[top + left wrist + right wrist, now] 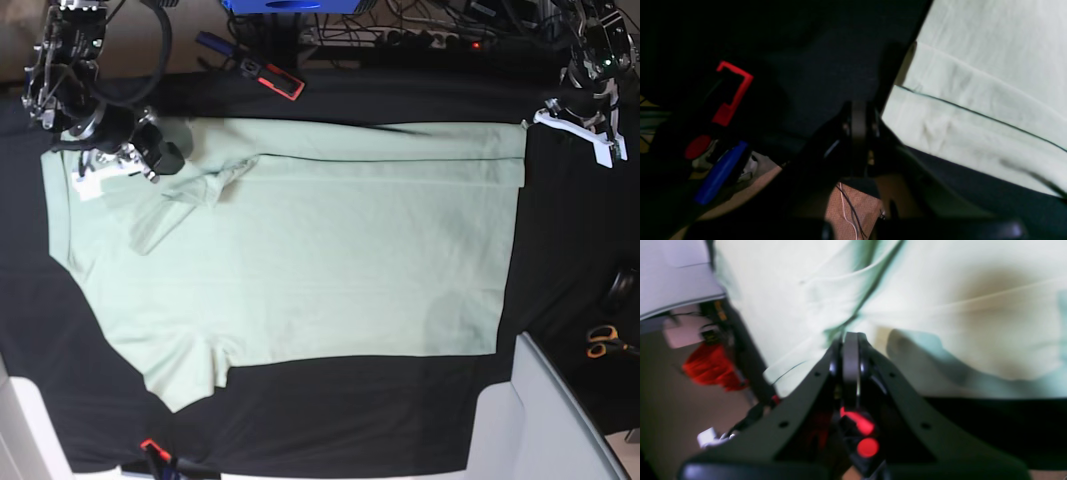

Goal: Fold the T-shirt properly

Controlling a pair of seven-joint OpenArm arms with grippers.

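The pale mint-green T-shirt [320, 260] lies spread flat on the black table [560, 260]. Its far long edge is folded over into a strip, and one sleeve [185, 205] lies crumpled inward near the left end. My right gripper [155, 155] hovers over that sleeve end; in the right wrist view its jaws [850, 340] are shut, the T-shirt [940, 306] lies behind them, and no cloth shows between them. My left gripper [548, 120] sits just off the shirt's far right corner. It is shut [858, 111] beside the T-shirt's hem [973, 100], apart from it.
Orange-handled scissors [600, 342] lie at the right edge. A white board [545, 420] sits at the near right corner. A red-and-black tool [272, 78], a blue box [290, 5] and cables line the far edge. The other sleeve [185, 370] points toward the near side.
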